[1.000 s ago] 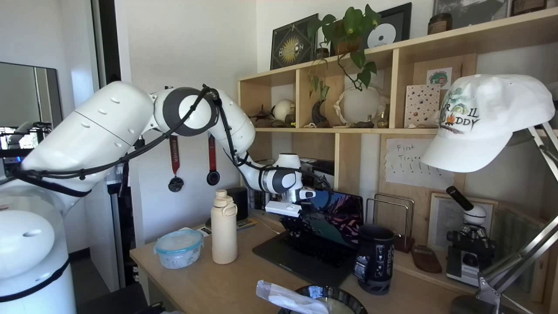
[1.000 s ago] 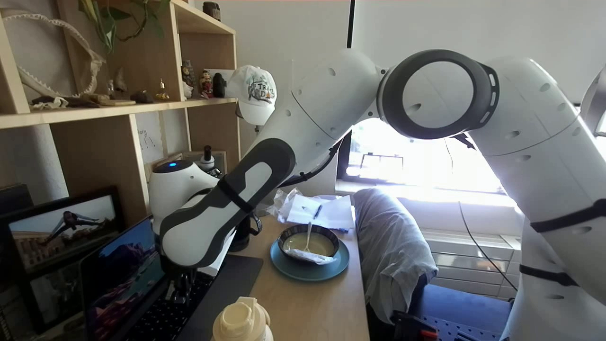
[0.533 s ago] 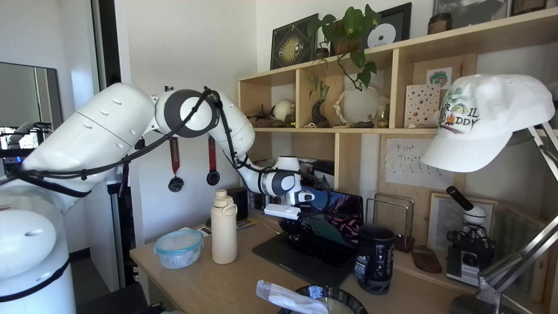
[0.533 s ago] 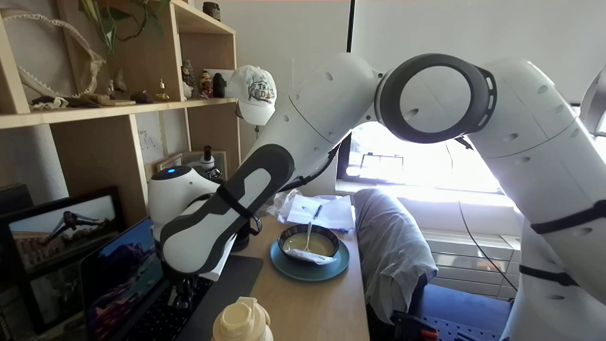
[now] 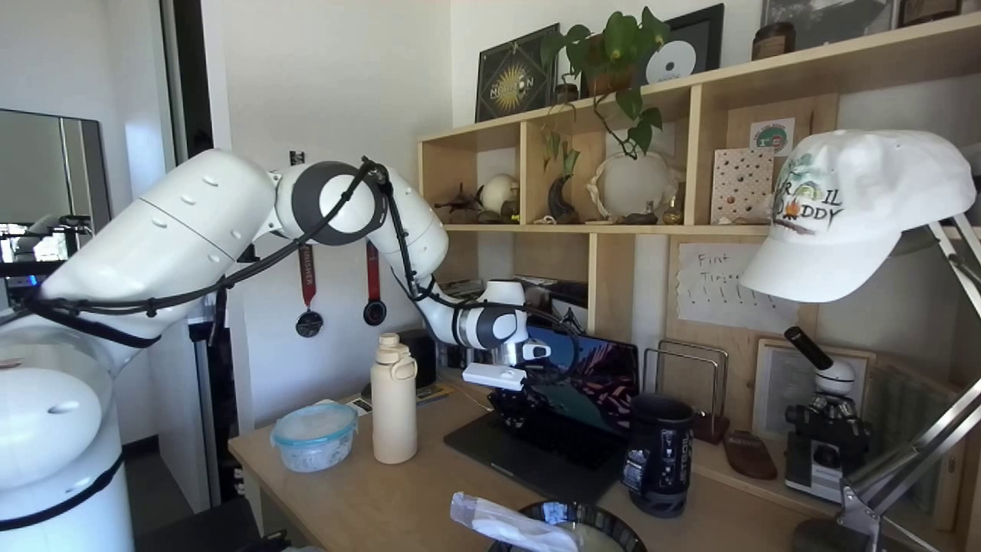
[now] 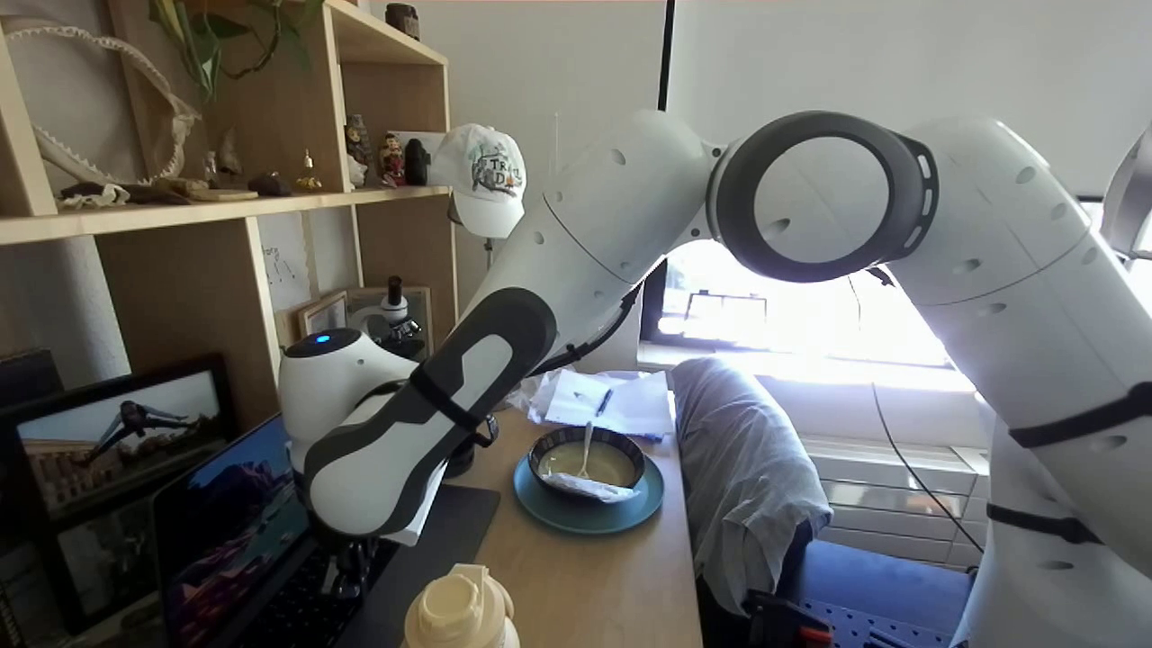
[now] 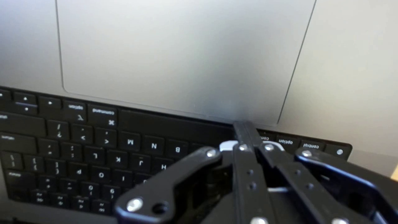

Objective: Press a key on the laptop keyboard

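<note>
The gripper (image 7: 245,127) is pointing down over the laptop keyboard (image 7: 130,149), fingers (image 7: 242,137) meeting, key contact being unclear. The screen (image 5: 605,376) is standing just behind; on the counter (image 5: 383,498), a cream bottle (image 5: 395,410) and dark mug (image 5: 659,456) are standing to either side. The arm (image 5: 329,201) is arching high, wrist (image 5: 498,326) hanging low.

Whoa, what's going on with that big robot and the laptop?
The robot arm seems set on pressing a key on the laptop. Its gripper is shut and holds nothing. In the wrist view its tip shows near one end of the space bar, by the trackpad. I can't tell whether it touches a key.
</note>
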